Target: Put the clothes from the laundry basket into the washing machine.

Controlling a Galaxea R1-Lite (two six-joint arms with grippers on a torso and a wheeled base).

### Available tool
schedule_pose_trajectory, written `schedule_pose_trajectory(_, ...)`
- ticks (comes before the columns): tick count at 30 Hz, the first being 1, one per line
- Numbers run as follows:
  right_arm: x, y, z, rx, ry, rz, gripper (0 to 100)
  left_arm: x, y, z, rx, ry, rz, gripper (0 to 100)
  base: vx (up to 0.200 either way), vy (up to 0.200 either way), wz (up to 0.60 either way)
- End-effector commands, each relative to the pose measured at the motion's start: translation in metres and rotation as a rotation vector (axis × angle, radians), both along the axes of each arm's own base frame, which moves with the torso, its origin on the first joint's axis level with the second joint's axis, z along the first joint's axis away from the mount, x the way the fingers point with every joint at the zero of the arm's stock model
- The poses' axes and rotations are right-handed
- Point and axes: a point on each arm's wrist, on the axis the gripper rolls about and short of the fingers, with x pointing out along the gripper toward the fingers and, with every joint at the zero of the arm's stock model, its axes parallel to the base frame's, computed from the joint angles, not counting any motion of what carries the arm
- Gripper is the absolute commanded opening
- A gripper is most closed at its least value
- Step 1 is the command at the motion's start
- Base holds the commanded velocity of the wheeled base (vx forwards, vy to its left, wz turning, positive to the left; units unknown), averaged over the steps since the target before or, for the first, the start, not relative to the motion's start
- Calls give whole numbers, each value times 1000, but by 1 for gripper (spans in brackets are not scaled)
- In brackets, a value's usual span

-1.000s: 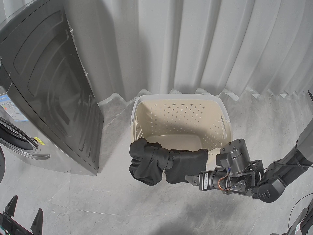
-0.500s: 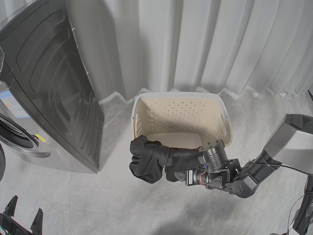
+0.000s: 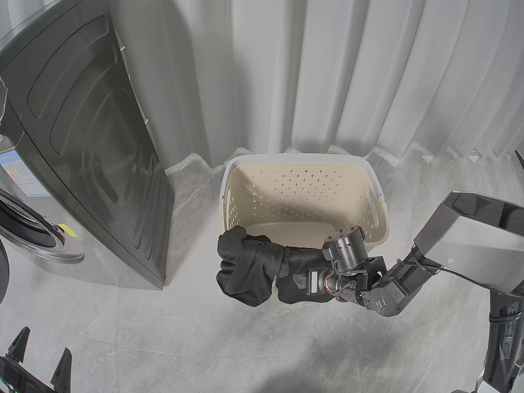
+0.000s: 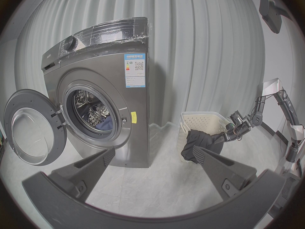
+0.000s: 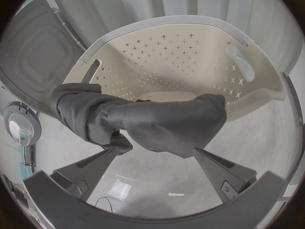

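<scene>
While clothes [image 3: 254,271] drape the laundry basket [image 3: 305,158]'s rim, right gripper [image 5: 154,150] gapes empty beside them.

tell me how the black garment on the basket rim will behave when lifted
Probably floppy: the black garment sags in folds over the rim of the laundry basket. Thin, so likely light; loose ends should dangle and may catch the rim.

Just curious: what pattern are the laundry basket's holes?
Little stars across the laundry basket wall; right wrist view.
</scene>
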Motion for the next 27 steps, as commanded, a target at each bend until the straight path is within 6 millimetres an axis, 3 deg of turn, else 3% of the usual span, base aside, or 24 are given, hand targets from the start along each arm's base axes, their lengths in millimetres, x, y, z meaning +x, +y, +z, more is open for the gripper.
schedule_pose_trajectory(1,6,3,-6,0,0,-1,100,0,0,-4,0,6,1,100,0,0,0)
schedule_pose_trajectory(14,27,1,-2,23,-43,-31,100,0,0,-4,-3,6,1,100,0,0,0)
schedule_pose_trajectory(15,29,0,-1,32,-53,-31,0,0,0,-4,-2,6,1,100,0,0,0)
schedule_pose_trajectory(21,31,3,4,71,-110,-19,0,0,0,-4,-3,6,1,100,0,0,0)
schedule_pose_trajectory(27,17,1,10,65,-112,5,0,0,0,-4,-6,6,1,100,0,0,0)
